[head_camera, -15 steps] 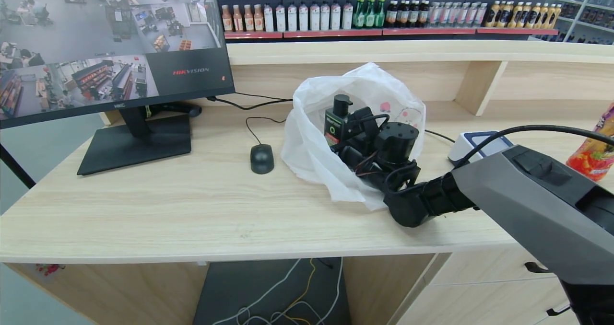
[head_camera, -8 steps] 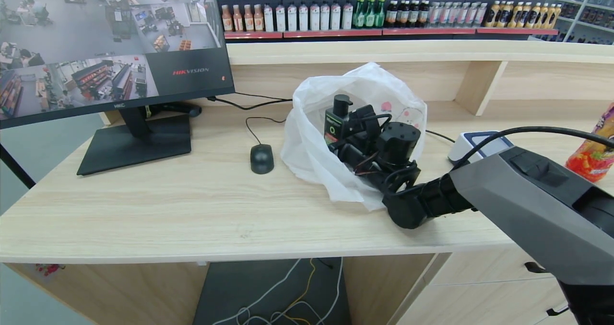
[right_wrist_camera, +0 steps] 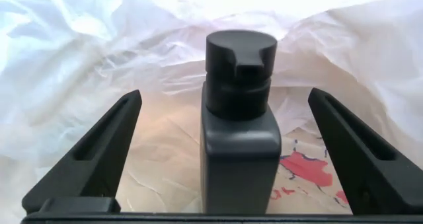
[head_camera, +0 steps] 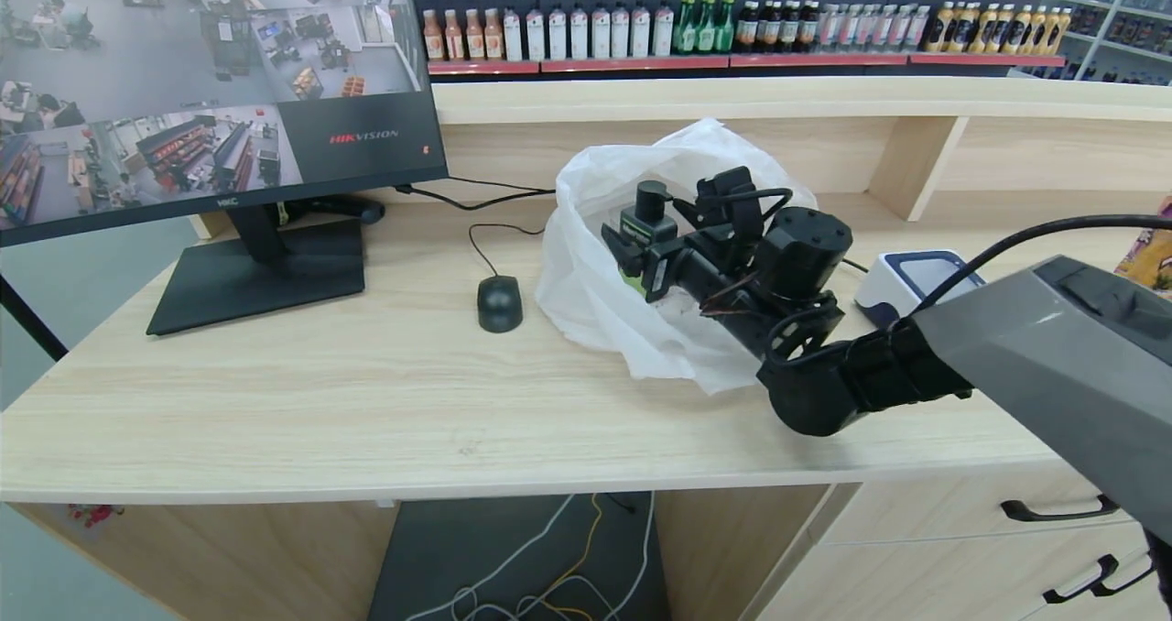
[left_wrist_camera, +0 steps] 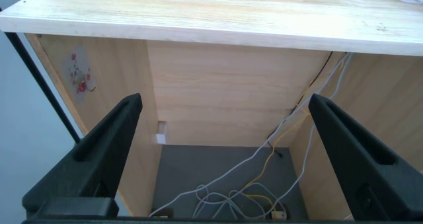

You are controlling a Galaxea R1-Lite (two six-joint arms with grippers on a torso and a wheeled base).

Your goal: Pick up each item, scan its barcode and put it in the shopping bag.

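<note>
Raised and drawn back since a second ago, the right hand (right_wrist_camera: 225, 100) is seen released, fingers (right_wrist_camera: 99, 145) spread wide either side of the pump bottle (head_camera: 649, 211), which stands upright inside the shopping bag (head_camera: 595, 291) on the worktop (head_camera: 366, 392). One item is thus judged bagged, while a brightly printed packet (head_camera: 1149, 259) beyond the scanner (head_camera: 916, 277) appears left to be scanned; the left hand (left_wrist_camera: 225, 105) is held open and empty off the worktop's front edge. The bottle is shown rigid, matt black and square-shouldered with a round pump cap, the bag thin, crinkled, translucent white plastic.
</note>
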